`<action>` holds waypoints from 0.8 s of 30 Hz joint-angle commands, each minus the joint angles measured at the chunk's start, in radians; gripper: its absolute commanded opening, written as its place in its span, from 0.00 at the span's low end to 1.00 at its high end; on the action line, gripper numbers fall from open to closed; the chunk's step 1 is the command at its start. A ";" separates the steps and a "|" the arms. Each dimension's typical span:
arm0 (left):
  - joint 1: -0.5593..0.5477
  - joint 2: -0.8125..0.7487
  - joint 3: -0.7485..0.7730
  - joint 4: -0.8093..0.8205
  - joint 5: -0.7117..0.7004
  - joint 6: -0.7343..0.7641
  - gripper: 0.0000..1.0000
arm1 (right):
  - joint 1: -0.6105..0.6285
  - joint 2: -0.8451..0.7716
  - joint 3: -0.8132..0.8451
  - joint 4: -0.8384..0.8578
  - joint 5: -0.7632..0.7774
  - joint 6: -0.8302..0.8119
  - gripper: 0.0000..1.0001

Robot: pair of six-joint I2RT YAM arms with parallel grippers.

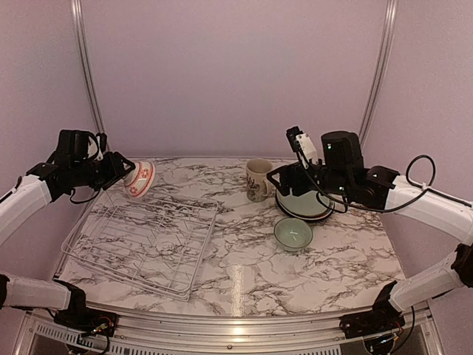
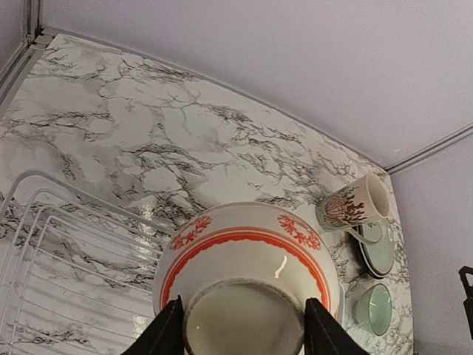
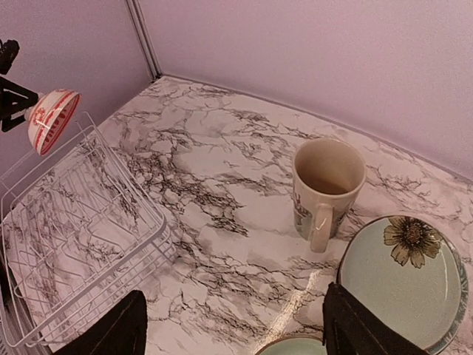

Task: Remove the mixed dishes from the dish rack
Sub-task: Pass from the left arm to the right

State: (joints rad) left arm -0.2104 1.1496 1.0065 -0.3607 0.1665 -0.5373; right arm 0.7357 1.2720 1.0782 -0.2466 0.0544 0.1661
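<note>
Presently the left hand (image 1: 118, 170) is clamped on the small red-and-white patterned bowl (image 1: 140, 178), one finger on either side of its base. The bowl hangs in the air above the far left corner of the low white wire dish rack (image 1: 140, 233), clear of the wires. It is tipped on its side, with the foot towards the hand and the mouth facing away, to the right and slightly down.

That tilt and the sideways offset are what the next move appears to turn on. The rack itself looks bare, and the other dishes stand well apart to the right on the marble-patterned surface (image 1: 244, 259): the cream mug with dark leafy print (image 1: 258, 180), the pale green plate with a dark flower mark (image 3: 403, 285) lying on the large black plate (image 1: 303, 216), and the small pale green bowl (image 1: 293, 234) just in front of them. Judging from this, the bowl has to travel rightward past the rack's edge and be rolled back onto its foot before it goes down. Bare marble lies between the rack and the mug.

The right hand (image 1: 284, 181) hovers over the plates beside the mug, fingers apart and holding nothing, so the left arm alone has the bowl.
</note>
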 commanded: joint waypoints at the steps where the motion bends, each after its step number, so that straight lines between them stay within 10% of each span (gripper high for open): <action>1: 0.000 -0.064 -0.071 0.297 0.231 -0.147 0.24 | -0.005 0.025 -0.005 0.176 -0.199 0.079 0.80; 24: -0.275 0.007 -0.316 1.012 0.191 -0.494 0.21 | 0.150 0.424 0.228 0.621 -0.587 0.369 0.84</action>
State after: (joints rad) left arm -0.4492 1.1172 0.6960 0.4633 0.3889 -0.9871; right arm 0.8852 1.6691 1.2808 0.2569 -0.4335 0.4435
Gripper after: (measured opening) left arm 0.528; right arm 0.841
